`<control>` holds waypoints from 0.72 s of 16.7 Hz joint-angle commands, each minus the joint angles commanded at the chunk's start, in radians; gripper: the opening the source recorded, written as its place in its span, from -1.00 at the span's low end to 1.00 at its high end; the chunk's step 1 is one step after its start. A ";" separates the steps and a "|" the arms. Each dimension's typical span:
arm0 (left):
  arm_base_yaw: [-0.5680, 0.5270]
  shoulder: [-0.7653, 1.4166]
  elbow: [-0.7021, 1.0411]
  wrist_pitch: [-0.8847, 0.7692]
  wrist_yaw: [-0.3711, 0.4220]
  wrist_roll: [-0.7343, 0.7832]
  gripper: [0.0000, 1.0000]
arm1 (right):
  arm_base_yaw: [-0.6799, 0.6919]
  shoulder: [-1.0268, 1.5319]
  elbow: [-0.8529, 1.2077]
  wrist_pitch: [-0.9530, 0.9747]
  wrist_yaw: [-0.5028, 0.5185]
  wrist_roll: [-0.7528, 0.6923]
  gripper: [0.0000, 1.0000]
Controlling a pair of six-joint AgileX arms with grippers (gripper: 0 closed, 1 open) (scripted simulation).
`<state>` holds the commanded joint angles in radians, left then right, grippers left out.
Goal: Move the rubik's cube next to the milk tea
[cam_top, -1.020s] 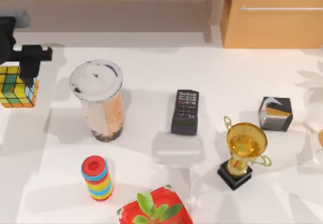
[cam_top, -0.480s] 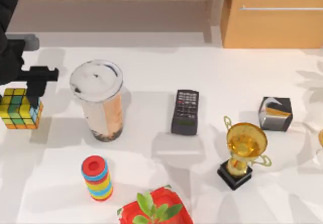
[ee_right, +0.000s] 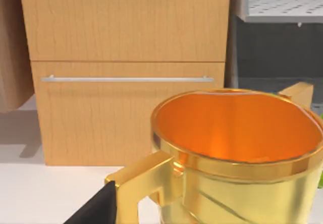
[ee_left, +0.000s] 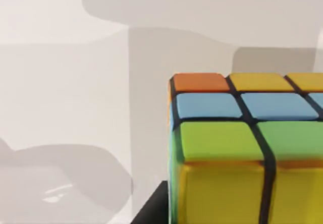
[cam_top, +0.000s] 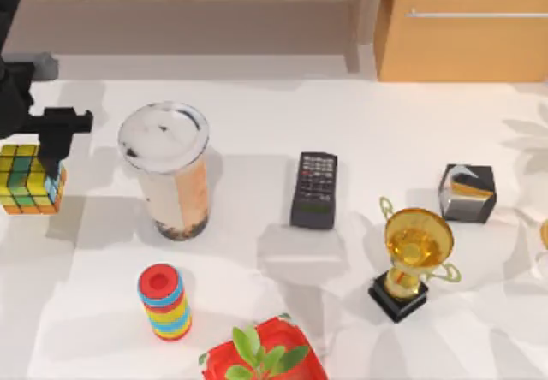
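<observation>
Left claw (cam_top: 53,145) clamped on rubik's cube (cam_top: 31,179), cube hanging beneath, left of milk tea (cam_top: 169,170)

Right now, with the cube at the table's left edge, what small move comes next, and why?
Probably carry the rubik's cube toward the top view's right, nearer the milk tea. The left end effector sits at the cube, and a bare strip of table separates cube from cup.

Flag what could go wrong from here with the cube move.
1. The left gripper holds the rubik's cube by one edge at the table's left border; an off-centre grip may let it twist or slip.
2. The milk tea stands tall and close to the right; a low sweep could knock it over.
</observation>
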<state>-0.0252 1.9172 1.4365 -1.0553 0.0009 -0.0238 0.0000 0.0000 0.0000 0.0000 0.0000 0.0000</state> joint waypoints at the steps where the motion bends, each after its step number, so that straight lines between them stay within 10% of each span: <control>1: 0.001 -0.002 0.000 0.005 -0.001 0.000 -1.00 | 0.000 0.000 0.000 0.000 0.000 0.000 1.00; 12: -0.021 0.018 -0.048 0.057 0.005 0.000 -1.00 | 0.000 0.000 0.000 0.000 0.000 0.000 1.00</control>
<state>-0.0461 1.9355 1.3884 -0.9982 0.0056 -0.0240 0.0000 0.0000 0.0000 0.0000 0.0000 0.0000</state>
